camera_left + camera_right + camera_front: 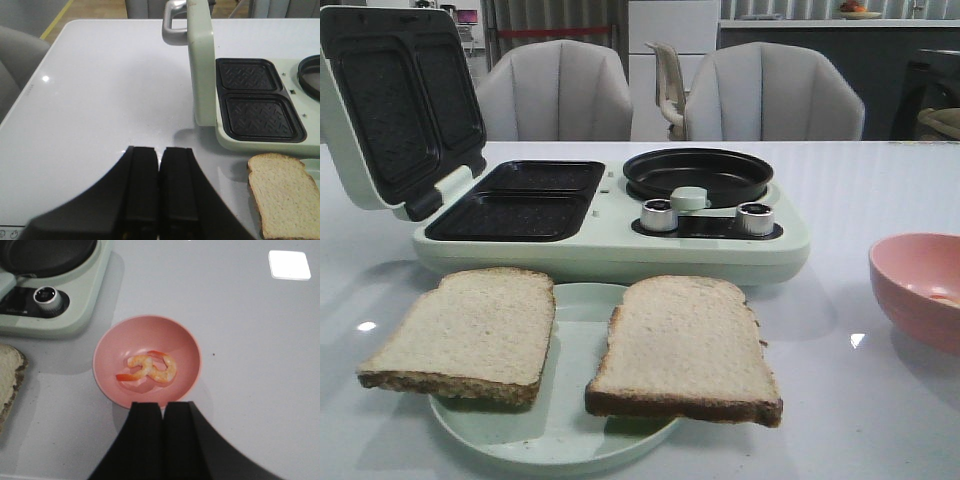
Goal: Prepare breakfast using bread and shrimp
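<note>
Two bread slices lie on a pale green plate [570, 440] at the table's front: the left slice [465, 330] and the right slice [685, 345]. The left slice [285, 195] also shows in the left wrist view. Curled orange-pink shrimp [150, 368] lie in a pink bowl [165, 335], which stands at the right edge of the front view [920, 285]. My left gripper [160, 152] is shut and empty over bare table, left of the bread. My right gripper [162, 407] is shut and empty, just short of the bowl's rim. Neither gripper appears in the front view.
A pale green breakfast maker [610, 235] stands behind the plate, its lid [390, 110] raised at the left over two dark sandwich plates [520, 200]. A round black pan [698, 175] and two knobs [660, 215] sit on its right half. Chairs stand beyond the table.
</note>
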{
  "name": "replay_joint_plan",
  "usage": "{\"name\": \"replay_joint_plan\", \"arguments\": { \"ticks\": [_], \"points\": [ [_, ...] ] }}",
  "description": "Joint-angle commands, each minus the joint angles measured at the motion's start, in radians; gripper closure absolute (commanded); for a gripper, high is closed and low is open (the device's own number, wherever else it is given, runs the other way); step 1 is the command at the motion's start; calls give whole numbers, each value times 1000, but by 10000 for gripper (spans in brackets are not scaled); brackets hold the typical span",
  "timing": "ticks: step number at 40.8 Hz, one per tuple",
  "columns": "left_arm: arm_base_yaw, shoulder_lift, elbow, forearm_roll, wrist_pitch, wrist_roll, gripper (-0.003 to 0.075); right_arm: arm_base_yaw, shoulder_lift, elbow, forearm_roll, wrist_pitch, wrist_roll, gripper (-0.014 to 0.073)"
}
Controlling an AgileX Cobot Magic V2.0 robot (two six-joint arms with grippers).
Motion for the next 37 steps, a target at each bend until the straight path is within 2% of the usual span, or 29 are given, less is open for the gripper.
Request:
{"name": "replay_joint_plan", "arguments": {
  "ticks": [1,3,5,7,9,10,14,20,24,37],
  "points": [
    [-6,24,-35,-9,-65,-7,617,-1,44,-26,2,-68,-6,518],
    [-6,29,-35,-6,-61,-7,596,-1,55,-26,2,-68,-6,463],
    [-6,34,-35,-1,-59,-7,536,-1,62,-26,2,-68,-6,376],
    [-6,36,-35,7,-57,-7,438,-1,67,-26,2,-70,-6,261],
    [-6,37,-35,19,-56,-7,314,-1,69,-26,2,-74,-6,166],
    [-6,37,-35,19,-56,-7,226,-1,69,-26,2,-75,-6,121],
    [-6,37,-35,19,-54,-7,78,-1,69,-26,2,-87,-6,41],
    [-11,45,-35,8,-47,40,67,-1,69,-26,3,-91,-6,45],
    [-58,70,-35,-2,-33,89,67,-1,69,-26,3,-91,-6,45],
    [-415,233,-17,31,15,341,67,-1,69,-26,3,-91,-6,45]
  ]
}}
